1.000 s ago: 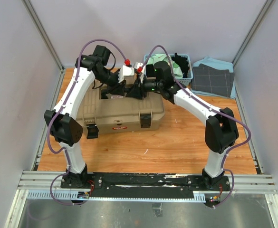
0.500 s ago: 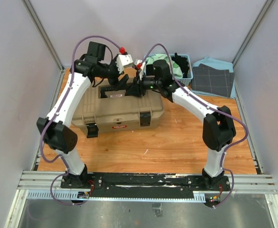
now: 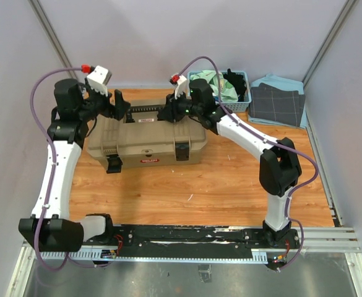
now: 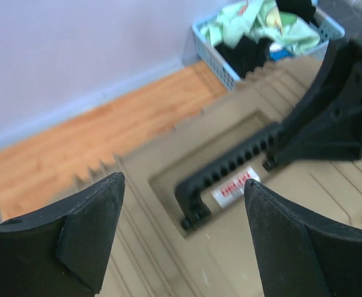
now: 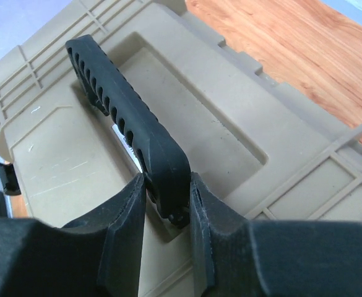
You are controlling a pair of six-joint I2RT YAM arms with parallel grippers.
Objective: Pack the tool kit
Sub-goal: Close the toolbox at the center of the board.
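Pale grey walls close in a wooden tabletop (image 3: 230, 185), and the toolbox (image 3: 146, 139) sits on it in the upper middle of the top view. Its lid is down and its long front faces the arm bases.

The right pincer (image 5: 167, 185) is closed on one end of the black handle (image 5: 128, 124), with a finger pressed to each flank of the bar. That grip looks meant for lifting or steadying the box by its carrying point. The left pincer (image 4: 182, 180) is spread wide with nothing between its fingers. It hovers above the lid near the handle's other end, at the upper left of the top view, drawing away up and to the left after letting go of the handle area.

Two black latches (image 3: 182, 150) sit on the front wall; whether they are snapped shut I cannot tell. A red label (image 3: 148, 160) lies between them, and a red-and-white sticker (image 4: 233, 187) sits in the recess under the handle. The writing on both is too blurred to read.

A blue basket (image 3: 230, 86) of cloths stands just behind the box at upper right, beside a folded dark cloth (image 3: 276, 105).
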